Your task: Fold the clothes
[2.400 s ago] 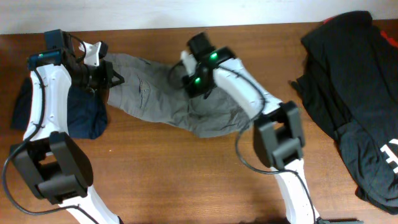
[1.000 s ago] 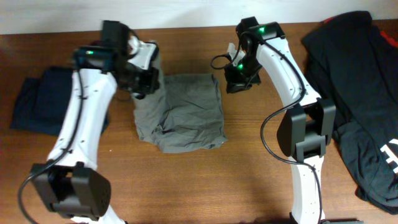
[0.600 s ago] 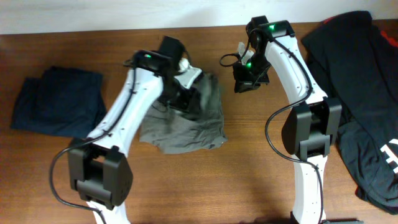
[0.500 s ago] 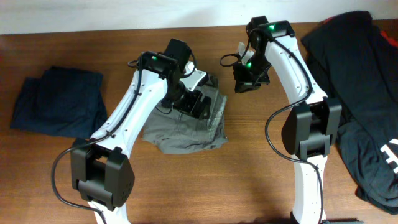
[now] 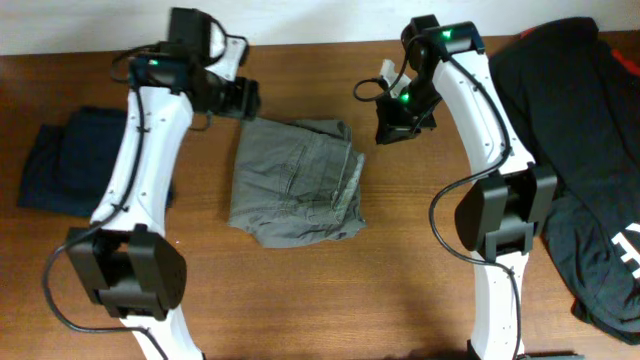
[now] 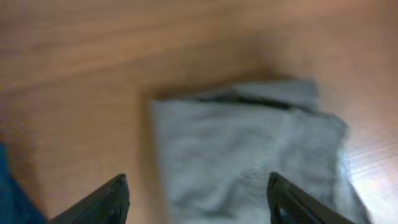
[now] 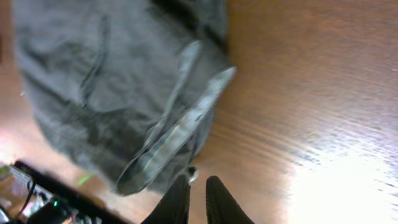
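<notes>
Seams and a pocket line show on the grey garment (image 5: 295,180), which lies doubled into a rough rectangle on the wooden desk (image 5: 300,300), between the two robot arms and touched by neither. The left claw (image 5: 245,100) hovers just off the cloth's upper corner. In its own wrist camera the left claw (image 6: 196,186) has its fingers (image 6: 115,199) spread wide with nothing between them, and the garment fills the view ahead of and beneath them, a stance that fits a release or a look before the next hold. The right claw (image 5: 395,128) hangs on the garment's far side, apart from the cloth. In the right wrist view the right claw (image 7: 196,186) has its tips drawn together with only a sliver between them, gripping nothing, and a pale layered edge of the garment (image 7: 180,124) runs up just ahead of them. The bundle looks neat along the left claw's side and lumpier toward the right claw, so a squaring-up or one more fold probably remains. A navy piece (image 5: 85,165) lies flat behind the left arm, well away from either claw. A black pile (image 5: 580,150) slumps beyond the right arm, seemingly waiting its turn. White lettering (image 5: 630,245) on that pile is cut off at the frame's edge and cannot be read, and no label or brand is legible on the grey cloth.
</notes>
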`<state>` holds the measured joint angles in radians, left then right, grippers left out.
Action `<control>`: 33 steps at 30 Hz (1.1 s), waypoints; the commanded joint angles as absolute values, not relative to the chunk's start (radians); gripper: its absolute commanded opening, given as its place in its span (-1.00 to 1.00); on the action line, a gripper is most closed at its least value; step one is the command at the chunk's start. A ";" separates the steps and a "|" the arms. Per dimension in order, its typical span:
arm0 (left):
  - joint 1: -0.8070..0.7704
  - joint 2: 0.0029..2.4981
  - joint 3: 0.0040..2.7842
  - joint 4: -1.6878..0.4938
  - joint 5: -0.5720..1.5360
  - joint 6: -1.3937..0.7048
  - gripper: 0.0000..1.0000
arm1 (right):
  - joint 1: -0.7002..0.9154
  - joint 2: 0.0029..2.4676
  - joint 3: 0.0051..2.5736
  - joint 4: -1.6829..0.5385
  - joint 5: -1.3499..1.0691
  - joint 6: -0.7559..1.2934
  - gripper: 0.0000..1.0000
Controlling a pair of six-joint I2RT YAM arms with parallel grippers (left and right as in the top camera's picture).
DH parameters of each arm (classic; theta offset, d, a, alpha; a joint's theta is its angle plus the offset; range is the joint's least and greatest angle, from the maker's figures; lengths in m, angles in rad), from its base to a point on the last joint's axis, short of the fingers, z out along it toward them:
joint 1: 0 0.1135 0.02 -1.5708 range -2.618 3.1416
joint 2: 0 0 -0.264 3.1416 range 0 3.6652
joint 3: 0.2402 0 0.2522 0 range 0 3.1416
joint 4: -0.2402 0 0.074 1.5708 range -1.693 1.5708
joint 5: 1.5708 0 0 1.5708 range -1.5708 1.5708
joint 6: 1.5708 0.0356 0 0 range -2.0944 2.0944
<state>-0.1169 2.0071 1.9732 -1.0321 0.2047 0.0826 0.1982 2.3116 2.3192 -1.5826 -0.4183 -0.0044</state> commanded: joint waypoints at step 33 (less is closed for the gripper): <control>-0.077 2.423 1.884 -1.382 0.252 0.066 -0.02 | 0.448 2.281 1.623 -1.107 -0.023 0.015 -0.54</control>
<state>-0.0780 2.3878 1.9362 -1.3403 0.2325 0.0818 0.5259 2.2387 1.6619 -1.1519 -0.3561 0.0044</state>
